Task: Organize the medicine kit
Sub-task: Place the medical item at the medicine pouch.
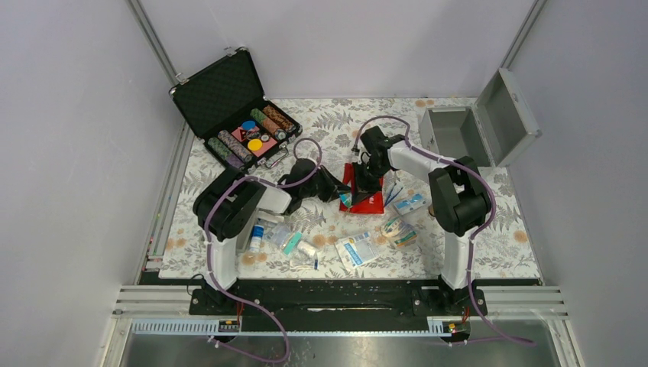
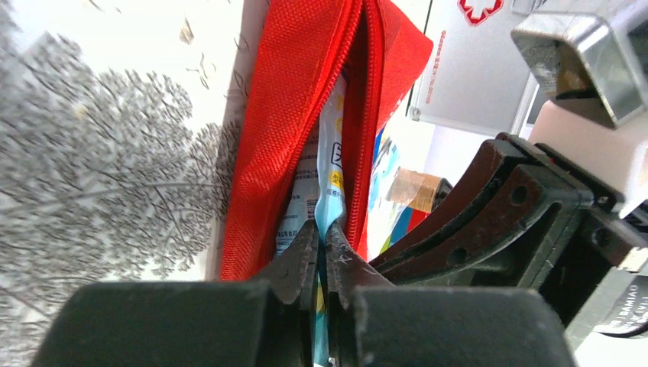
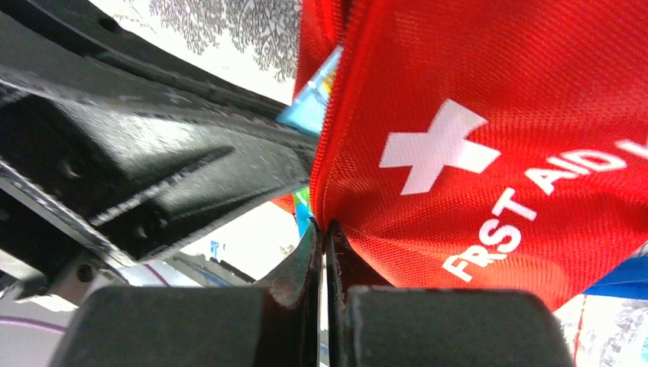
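Silver-grey metal medicine kit (image 1: 451,130): cube-like box, hinged lid (image 1: 510,115) swung open, leaning right. It sits well apart from the red fabric first-aid pouch (image 1: 365,195), beyond it and to its right.

Left pincer (image 2: 325,256) is clamped narrow on a light-blue sachet (image 2: 333,153); the sachet's far end is inside the pouch's open zipper mouth. Right pincer (image 3: 325,245) is pinched tight on the pouch's zipper edge, with the white cross and "FIRST AID" print facing its camera.

Grey leaf-print surface (image 1: 497,237) carries everything. Loose clear and blue packets (image 1: 359,248) lie just nearer than the pouch. Black foam-lined case of coloured chips (image 1: 237,115) is beyond the pouch to its left, lid up. Pale plain walls (image 1: 69,153) and aluminium rails (image 1: 153,30) all round.
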Robot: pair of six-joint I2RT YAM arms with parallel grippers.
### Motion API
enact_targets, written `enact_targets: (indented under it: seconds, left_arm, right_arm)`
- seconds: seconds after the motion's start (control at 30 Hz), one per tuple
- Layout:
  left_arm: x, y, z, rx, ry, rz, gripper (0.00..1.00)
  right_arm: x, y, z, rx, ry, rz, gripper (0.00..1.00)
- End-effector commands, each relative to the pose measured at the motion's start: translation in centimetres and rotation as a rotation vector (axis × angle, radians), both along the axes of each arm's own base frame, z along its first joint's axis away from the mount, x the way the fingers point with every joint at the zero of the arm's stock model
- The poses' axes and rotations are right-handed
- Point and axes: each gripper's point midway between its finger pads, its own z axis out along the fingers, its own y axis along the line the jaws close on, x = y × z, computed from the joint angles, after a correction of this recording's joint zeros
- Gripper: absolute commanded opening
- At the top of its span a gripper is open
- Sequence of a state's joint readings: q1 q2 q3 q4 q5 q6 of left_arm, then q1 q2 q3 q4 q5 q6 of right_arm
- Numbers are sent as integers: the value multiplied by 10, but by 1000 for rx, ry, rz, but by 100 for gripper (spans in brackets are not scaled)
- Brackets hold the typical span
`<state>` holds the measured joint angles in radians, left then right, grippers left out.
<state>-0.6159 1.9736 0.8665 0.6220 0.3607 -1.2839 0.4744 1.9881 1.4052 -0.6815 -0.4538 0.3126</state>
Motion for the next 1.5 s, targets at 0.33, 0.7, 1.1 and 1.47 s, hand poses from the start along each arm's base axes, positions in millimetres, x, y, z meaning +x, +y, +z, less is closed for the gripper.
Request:
enact_targets:
  seconds: [0.33,0.7,1.1,1.47]
  left_arm:
    - [-25,23,33,70,-43,-128,0]
    - [0,24,20,113,-28,22,0]
    - [5,-6,9,124,-120,-37,0]
    - [-35,2,58,145,-352,-418,63]
  right_arm:
    - [36,-4,11,98,-43,-125,0]
    - [31,7,16,174,-15,-121,0]
    - [14,22,7,198,51,-102,0]
    - [11,-9,4,77,-8,32,0]
